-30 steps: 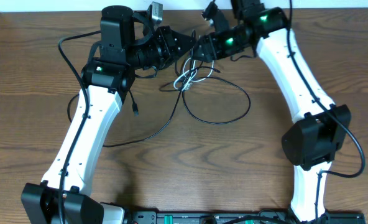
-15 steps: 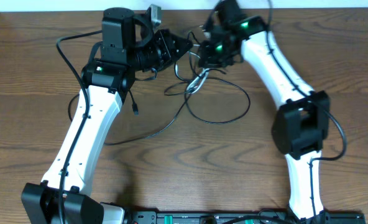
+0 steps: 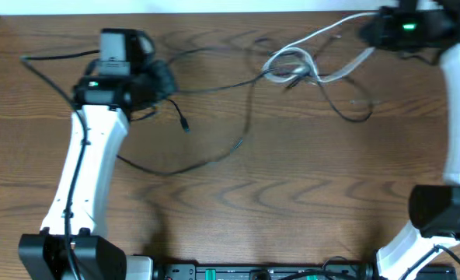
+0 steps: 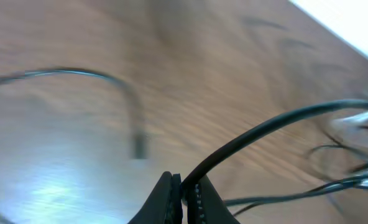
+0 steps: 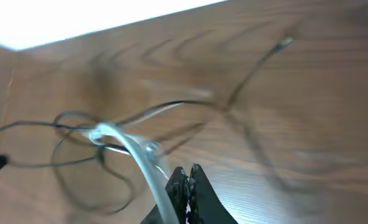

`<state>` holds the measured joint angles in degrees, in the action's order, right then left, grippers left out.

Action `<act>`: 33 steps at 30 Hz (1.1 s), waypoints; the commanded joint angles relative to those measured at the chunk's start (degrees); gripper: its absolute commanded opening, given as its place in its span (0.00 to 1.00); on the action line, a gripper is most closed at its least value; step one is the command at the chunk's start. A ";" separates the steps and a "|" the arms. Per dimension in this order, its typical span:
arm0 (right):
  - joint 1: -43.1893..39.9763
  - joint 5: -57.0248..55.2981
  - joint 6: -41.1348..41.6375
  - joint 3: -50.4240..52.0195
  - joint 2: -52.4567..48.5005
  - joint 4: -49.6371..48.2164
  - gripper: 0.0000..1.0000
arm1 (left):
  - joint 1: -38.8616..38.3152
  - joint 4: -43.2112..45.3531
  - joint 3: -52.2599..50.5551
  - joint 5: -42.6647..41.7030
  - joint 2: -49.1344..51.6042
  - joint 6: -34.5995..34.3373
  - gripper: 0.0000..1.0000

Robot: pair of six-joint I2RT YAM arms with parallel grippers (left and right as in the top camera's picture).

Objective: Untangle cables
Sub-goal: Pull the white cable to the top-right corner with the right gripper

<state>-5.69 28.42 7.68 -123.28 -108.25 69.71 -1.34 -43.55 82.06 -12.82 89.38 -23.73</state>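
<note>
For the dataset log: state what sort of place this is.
Probably a robotics lab or test bench. A white-and-black left arm and right arm stand at a wooden table, each holding part of a tangle of thin cables.

The right gripper (image 5: 185,170), fingers pressed together, grips the white cord (image 5: 136,155), which leads up-left into blurred, looping black cords (image 5: 72,114) over the wooden table (image 5: 314,130).

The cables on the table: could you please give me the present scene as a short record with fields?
Left end effector: shut on a black cable, at the table's left side
Right end effector: shut on the white cord, at the far right corner
Tangle: white loops knotted with black cords, between the arms
Loose black cord: lying on the table
Wrist views: blurred
</note>
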 commanded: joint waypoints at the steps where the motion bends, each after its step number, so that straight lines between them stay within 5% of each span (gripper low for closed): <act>1: -3.19 -1.09 -2.69 -0.04 -0.83 1.11 0.01 | 2.78 -2.40 0.31 7.43 0.09 6.25 0.08; 11: -13.35 -11.06 -0.59 -0.15 -0.81 0.48 0.01 | 5.29 -5.90 0.31 8.17 0.09 15.17 0.08; 18: -19.47 -12.46 2.16 -4.57 -0.70 0.57 0.01 | 5.31 -5.25 0.31 19.30 0.09 14.49 0.08; 23: -19.69 -12.48 3.04 -10.64 -0.70 2.64 0.01 | 5.31 -5.07 0.31 28.48 0.33 6.58 0.07; 33: -17.57 -20.92 2.84 -14.29 -2.38 0.85 0.01 | 5.29 -5.27 0.31 21.88 0.35 6.49 0.07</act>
<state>-23.75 12.27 10.07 -137.10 -109.36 72.49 3.66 -48.71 82.06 11.94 89.38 -16.47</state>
